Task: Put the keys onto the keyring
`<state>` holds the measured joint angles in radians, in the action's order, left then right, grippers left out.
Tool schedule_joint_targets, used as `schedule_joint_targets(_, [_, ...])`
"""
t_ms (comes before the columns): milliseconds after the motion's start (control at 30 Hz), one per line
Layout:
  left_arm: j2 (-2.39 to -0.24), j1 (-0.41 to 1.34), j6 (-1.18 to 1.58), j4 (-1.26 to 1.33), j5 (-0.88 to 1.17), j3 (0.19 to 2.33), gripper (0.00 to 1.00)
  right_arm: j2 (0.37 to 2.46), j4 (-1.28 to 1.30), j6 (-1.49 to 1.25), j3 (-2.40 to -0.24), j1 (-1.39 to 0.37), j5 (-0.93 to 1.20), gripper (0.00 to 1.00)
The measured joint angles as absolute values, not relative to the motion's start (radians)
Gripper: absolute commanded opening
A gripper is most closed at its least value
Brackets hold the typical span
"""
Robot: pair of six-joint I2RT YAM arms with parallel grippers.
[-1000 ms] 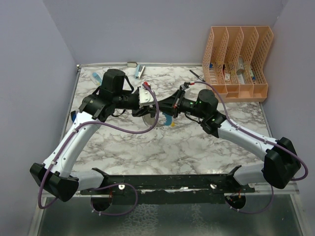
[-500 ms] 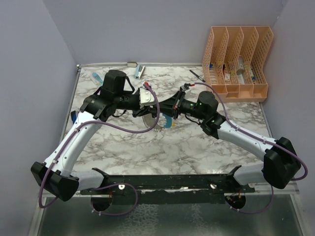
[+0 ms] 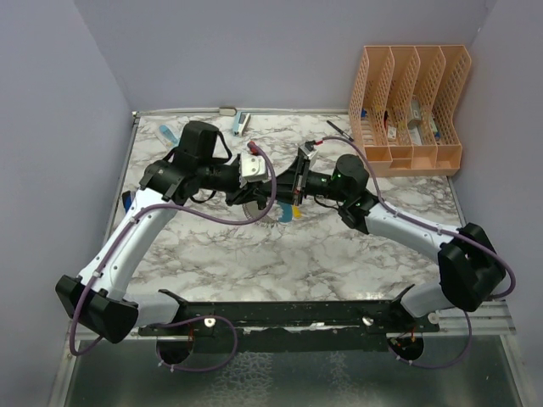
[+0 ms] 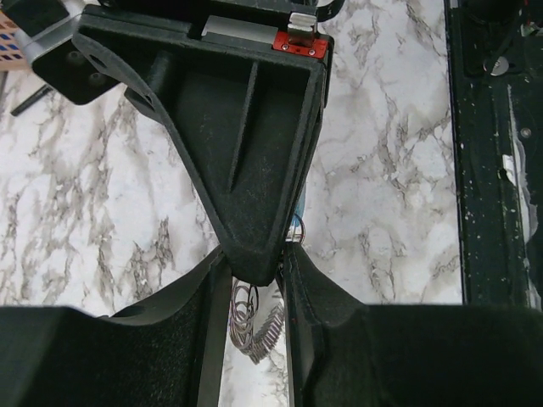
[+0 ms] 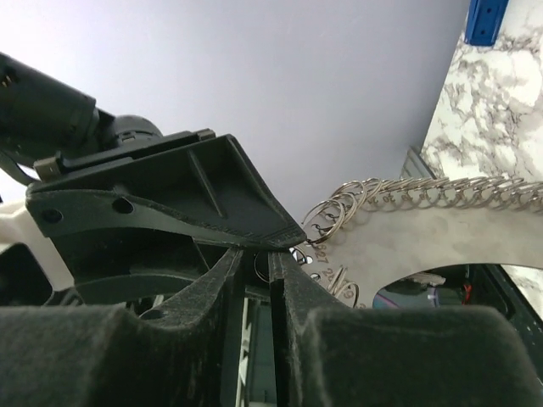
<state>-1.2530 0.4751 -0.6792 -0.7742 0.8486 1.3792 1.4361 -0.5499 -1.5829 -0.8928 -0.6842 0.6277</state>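
Threading under way at mid-counter, with no key visibly on the loop yet
Left claw [image 4: 254, 297] is clenched on the gray, ribbed keyring with a curved light-blue section [image 5: 424, 197], apparently holding it well above the white marble counter [image 3: 339, 254]; the right claw [image 5: 256, 259] meets it tip to tip, fingers pinched almost together, on what I cannot tell. Of the tiny yellow and black keys, only a bit of yellow shows, so both probably need threading

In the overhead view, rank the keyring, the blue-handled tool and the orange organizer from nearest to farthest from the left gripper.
1. The keyring, mid-table, right by the left gripper.
2. The blue-handled tool, at the table's far edge.
3. The orange organizer, in the far right corner.
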Motion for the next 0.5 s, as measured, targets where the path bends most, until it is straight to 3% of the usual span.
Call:
schedule_joint_targets(367, [-1.307, 0.466, -0.679, -0.942, 0.883, 1.489, 0.17, 1.477, -0.529, -1.419, -0.966, -0.674, 0.782, 0.15])
schedule_joint_targets(500, [-1.309, 0.466, -0.678, -0.958, 0.891, 1.501, 0.17, 1.462, -0.447, -1.331, -1.000, -0.674, 0.791, 0.07])
